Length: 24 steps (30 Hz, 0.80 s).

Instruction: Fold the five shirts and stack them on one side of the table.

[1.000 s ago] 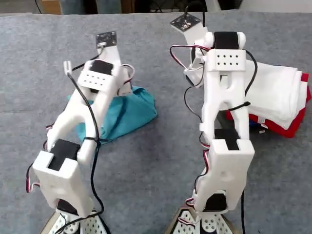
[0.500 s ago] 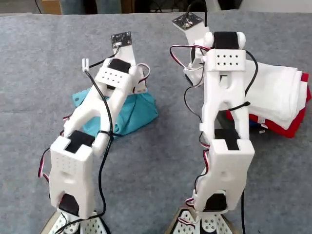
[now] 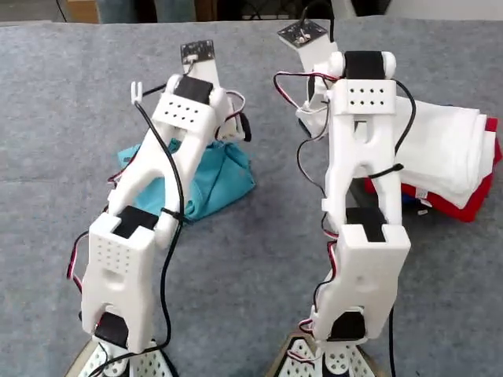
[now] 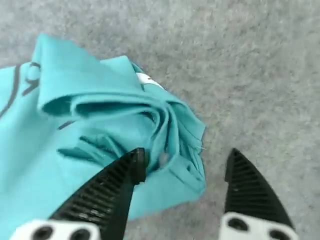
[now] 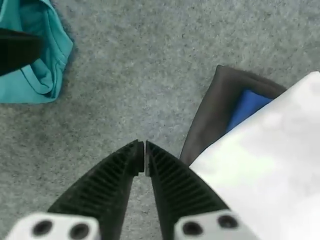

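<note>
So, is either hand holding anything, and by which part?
Nothing is held. The left hand is open over a bunched corner of the teal shirt; the right hand is shut on nothing.

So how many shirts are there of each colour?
Teal shirt: 1
White shirt: 1
Red shirt: 1
Blue shirt: 1
Black shirt: 1
Total: 5 shirts
</note>
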Available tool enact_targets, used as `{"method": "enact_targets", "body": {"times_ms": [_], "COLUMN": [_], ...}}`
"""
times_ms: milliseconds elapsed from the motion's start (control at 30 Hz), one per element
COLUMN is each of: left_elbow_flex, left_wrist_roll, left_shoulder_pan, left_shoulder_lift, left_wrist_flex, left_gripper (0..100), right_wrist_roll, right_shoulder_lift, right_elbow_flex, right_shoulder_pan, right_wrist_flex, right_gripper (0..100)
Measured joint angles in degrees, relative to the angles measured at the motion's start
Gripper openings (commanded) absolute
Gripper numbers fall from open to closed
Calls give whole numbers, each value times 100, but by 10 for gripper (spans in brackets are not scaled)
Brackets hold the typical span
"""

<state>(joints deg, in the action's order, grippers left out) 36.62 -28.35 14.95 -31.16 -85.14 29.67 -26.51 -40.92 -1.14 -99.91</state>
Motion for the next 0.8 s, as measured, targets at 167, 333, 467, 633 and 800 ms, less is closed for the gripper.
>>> {"method": "enact_targets", "body": {"times_ms": [167, 333, 467, 633, 800], "left_elbow_flex": [1547, 2198, 1538, -220, -2268], "left_wrist_roll": [167, 1626, 2497, 3314, 3895], "left_shoulder_pan": [-668, -1996, -3332, -4791, -5705], "left_shoulder_lift": [0, 70, 413, 897, 2092], "left_wrist_flex": [-1187, -1521, -1530, -1530, -923], "left_gripper": [159, 41, 30, 30, 30], "right_wrist_roll": [0, 0, 0, 0, -9], "right_shoulder_lift": [0, 0, -62, -589, -1152], "right_elbow_flex": [0, 9, 9, 9, 9], "right_shoulder_pan": [-35, -756, -1697, -2725, -3569], "right_wrist_flex": [185, 343, 818, 1697, 2180], "right_gripper": [15, 15, 15, 15, 15]}}
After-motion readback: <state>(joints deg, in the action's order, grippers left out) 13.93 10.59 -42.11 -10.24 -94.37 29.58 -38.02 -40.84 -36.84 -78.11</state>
